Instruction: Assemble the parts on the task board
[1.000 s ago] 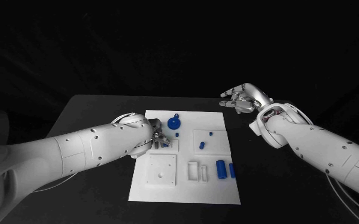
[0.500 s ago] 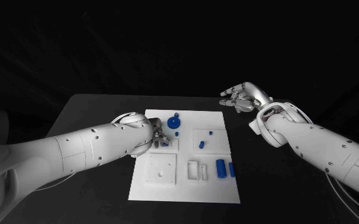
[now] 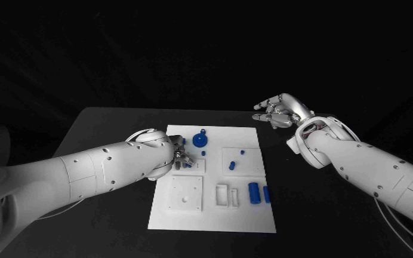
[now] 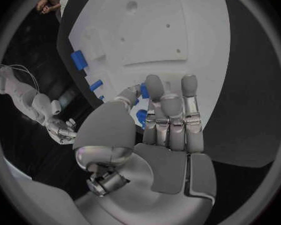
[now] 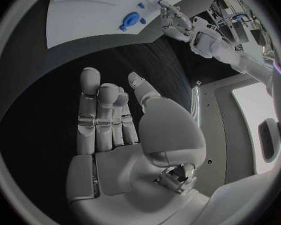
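Note:
The white task board (image 3: 215,217) lies mid-table. My left hand (image 3: 176,155) hovers over its left side by a small raised square. In the left wrist view, this hand (image 4: 159,135) has its fingers curled in, and a small blue part (image 4: 141,117) sits between the thumb and a finger. A round blue part (image 3: 200,141) lies at the board's back. Blue pegs (image 3: 232,166) lie mid-board, and blue cylinders (image 3: 254,192) lie near the right front. My right hand (image 3: 277,112) hangs open off the board's back right corner, holding nothing.
White slotted blocks (image 3: 224,196) and a raised white square (image 3: 185,194) sit on the board's front half. Black table (image 3: 112,132) surrounds the board on all sides. In the right wrist view, the board (image 5: 90,10) and my left hand (image 5: 173,20) lie beyond my right hand's spread fingers (image 5: 97,120).
My left hand has barely moved over the board's left side. The right hand has stayed where it was.

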